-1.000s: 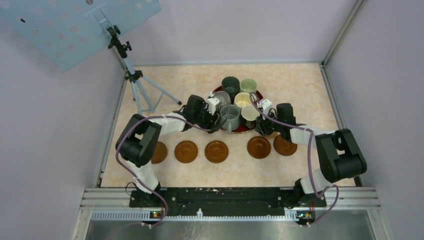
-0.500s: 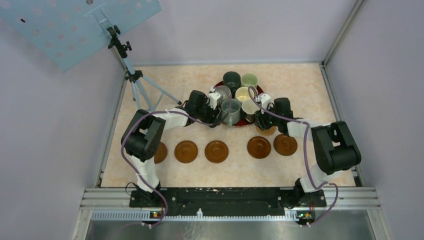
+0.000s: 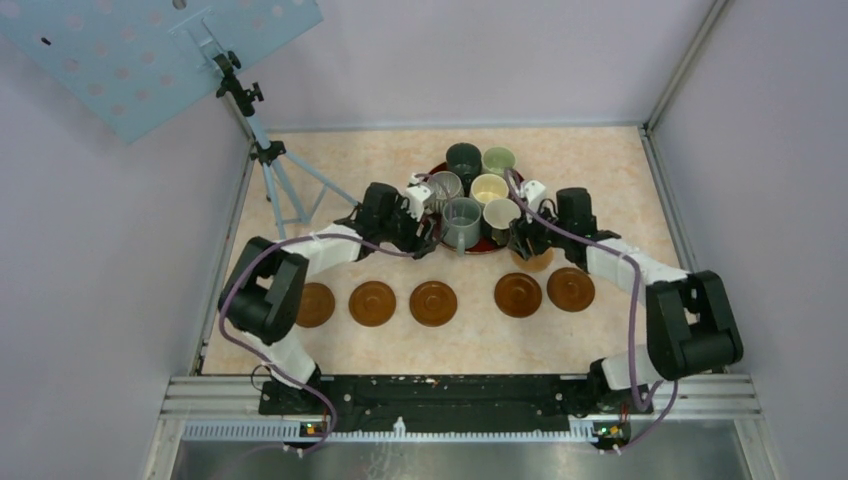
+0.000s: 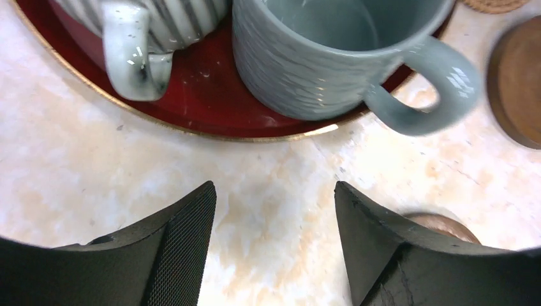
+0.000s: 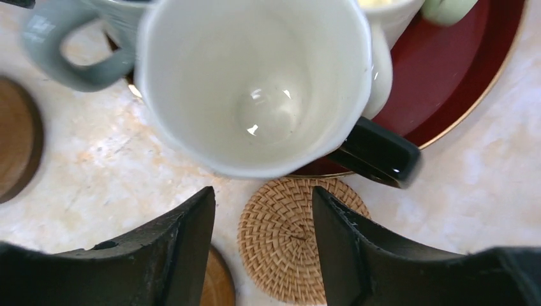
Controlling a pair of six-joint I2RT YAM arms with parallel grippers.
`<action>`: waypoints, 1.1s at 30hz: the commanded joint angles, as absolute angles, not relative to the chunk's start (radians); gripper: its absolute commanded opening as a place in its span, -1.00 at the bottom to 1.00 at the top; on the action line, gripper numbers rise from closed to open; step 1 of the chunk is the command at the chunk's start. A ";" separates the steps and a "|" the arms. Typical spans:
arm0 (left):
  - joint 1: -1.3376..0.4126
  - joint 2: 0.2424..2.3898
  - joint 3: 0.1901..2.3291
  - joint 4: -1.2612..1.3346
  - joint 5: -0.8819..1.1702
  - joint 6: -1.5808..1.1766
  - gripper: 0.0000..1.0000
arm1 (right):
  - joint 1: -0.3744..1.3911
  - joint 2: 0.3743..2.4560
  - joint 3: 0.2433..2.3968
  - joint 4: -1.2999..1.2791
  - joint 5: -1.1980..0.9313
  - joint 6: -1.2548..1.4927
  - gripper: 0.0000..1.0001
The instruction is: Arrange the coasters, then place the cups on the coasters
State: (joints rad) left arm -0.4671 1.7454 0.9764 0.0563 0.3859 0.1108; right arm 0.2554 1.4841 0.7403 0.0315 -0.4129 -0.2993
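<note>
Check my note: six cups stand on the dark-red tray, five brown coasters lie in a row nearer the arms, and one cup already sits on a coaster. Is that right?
No cup sits on a coaster yet. The top external view shows the five brown coasters bare in their row, and all six cups on the dark-red tray. The rest holds.

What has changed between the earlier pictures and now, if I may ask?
The dark-red round tray with its six ceramic mugs slid away from the arms. The right gripper opened above a round woven straw coaster, now showing by the tray's near rim and apparently let go. The left gripper is open and empty. The five glossy brown round coasters in the row stayed put.
</note>
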 commanded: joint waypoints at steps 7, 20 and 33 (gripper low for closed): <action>-0.432 1.431 0.836 0.006 0.444 0.127 0.57 | 0.272 1.238 0.716 -0.316 -0.521 -0.520 0.18; -0.413 1.365 0.842 -0.086 0.425 0.130 0.60 | 0.354 1.316 0.660 -0.344 -0.399 -0.677 0.13; -0.378 1.380 0.873 -0.108 0.420 0.125 0.61 | 0.494 1.455 0.679 -0.243 -0.321 -0.658 0.09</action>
